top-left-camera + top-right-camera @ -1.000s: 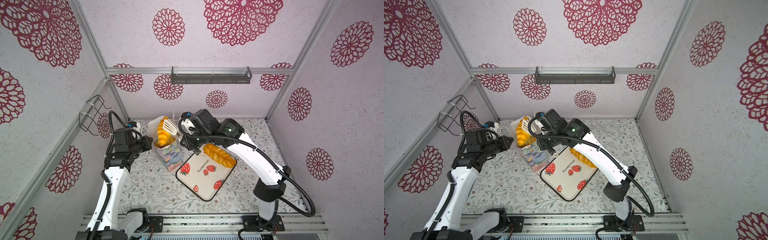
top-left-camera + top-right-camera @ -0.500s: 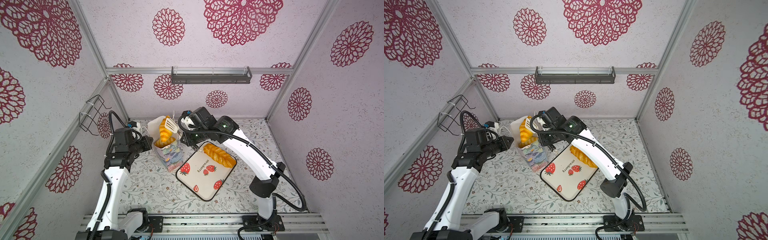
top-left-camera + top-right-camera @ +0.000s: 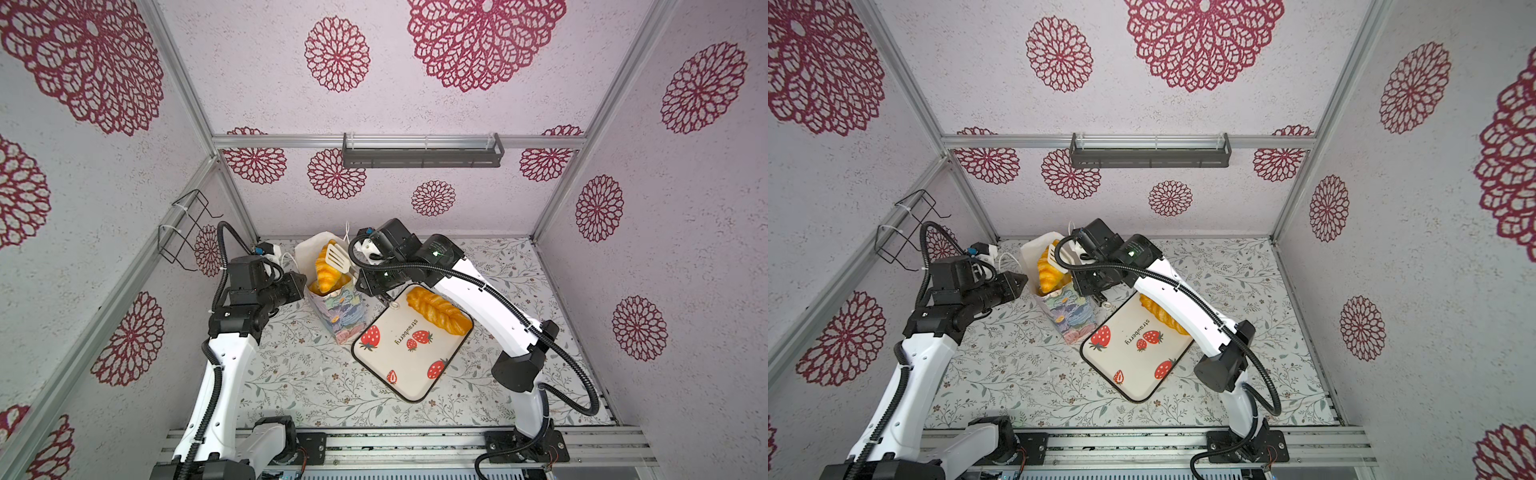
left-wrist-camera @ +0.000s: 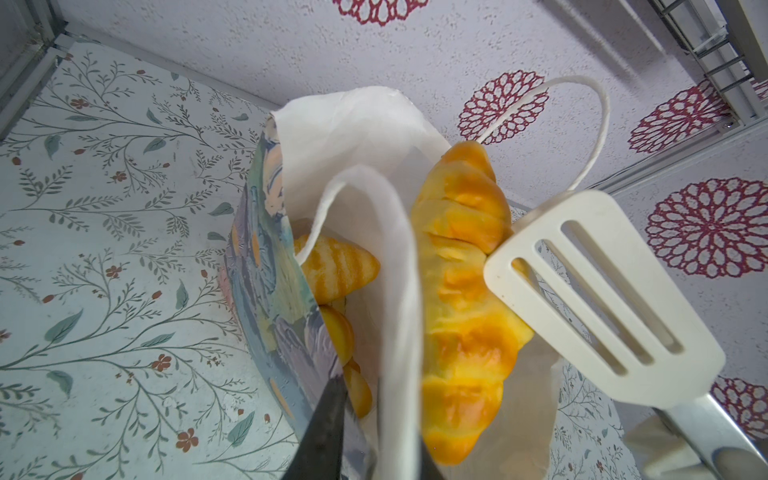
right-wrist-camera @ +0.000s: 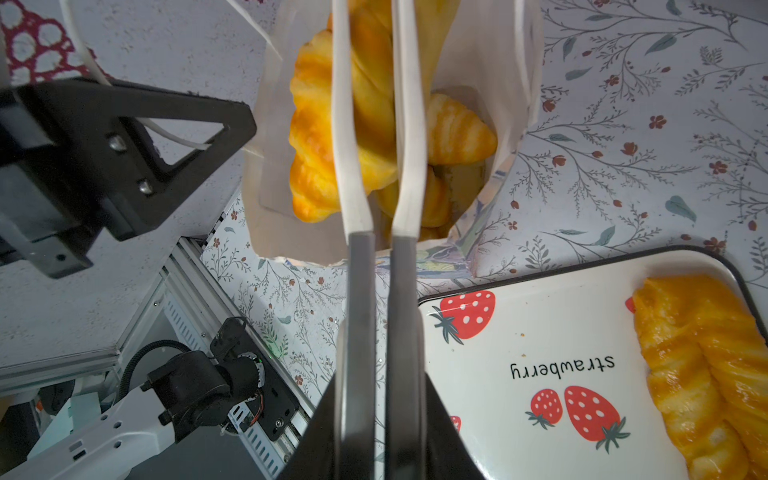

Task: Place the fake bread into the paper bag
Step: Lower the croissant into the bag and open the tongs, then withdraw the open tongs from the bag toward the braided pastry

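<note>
Left wrist: croissant (image 4: 461,299) upright in paper bag (image 4: 353,133); tongs (image 4: 658,299) against it.

I look into the paper bag (image 4: 353,124) — white inside, painted flowers outside. A big croissant (image 4: 461,291) stands in its mouth, the white slotted tongs (image 4: 602,299) touching its side; smaller croissants (image 4: 336,270) lie deeper. A dark finger (image 4: 324,432) of my left gripper (image 4: 374,453) rests against the printed wall.
</note>
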`<state>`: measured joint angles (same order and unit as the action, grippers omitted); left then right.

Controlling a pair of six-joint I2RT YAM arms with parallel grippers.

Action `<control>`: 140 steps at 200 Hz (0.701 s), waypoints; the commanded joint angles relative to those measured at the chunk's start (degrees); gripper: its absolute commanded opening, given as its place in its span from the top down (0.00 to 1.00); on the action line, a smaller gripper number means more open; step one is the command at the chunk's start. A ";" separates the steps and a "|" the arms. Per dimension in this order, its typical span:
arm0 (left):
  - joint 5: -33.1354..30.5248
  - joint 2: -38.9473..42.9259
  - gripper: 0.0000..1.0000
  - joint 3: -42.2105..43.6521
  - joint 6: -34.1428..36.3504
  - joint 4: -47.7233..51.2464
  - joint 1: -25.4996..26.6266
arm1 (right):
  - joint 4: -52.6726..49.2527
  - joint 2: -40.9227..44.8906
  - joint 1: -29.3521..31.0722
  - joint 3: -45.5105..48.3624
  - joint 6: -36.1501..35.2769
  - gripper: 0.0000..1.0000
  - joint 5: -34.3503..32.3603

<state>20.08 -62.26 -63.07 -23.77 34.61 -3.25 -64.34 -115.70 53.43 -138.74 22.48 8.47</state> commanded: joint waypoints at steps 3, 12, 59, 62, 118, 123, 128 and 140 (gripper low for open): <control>0.23 0.65 0.79 -1.71 0.64 -0.57 0.48 | 3.23 1.35 -0.10 -2.26 -0.99 0.66 1.05; 0.14 0.69 0.78 -1.71 0.58 -0.51 0.52 | 3.25 1.38 -0.11 -2.25 -0.94 0.64 1.12; -0.04 0.74 0.77 -1.71 0.70 -0.42 0.52 | 3.42 1.95 -0.08 -2.33 -1.11 0.55 1.10; -0.01 0.71 0.77 -1.71 0.66 -0.42 0.51 | 3.39 2.09 -0.12 -2.33 -1.19 0.55 1.05; -0.16 0.74 0.76 -1.71 0.66 -0.34 0.52 | 1.96 5.45 -0.09 -2.32 -1.45 0.54 -1.44; -0.28 0.71 0.76 -1.71 0.66 -0.33 0.53 | 1.81 5.82 -0.13 -2.26 -1.47 0.54 -1.59; -0.26 0.71 0.76 -1.71 0.65 -0.36 0.52 | 1.69 6.11 -0.16 -2.27 -1.48 0.54 -1.70; -0.13 0.71 0.76 -1.71 0.66 -0.33 0.52 | 1.41 7.17 -0.14 -2.25 -1.48 0.54 -2.15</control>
<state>20.01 -62.26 -63.07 -23.75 34.63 -3.25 -63.96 -114.91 53.43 -138.74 22.02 8.27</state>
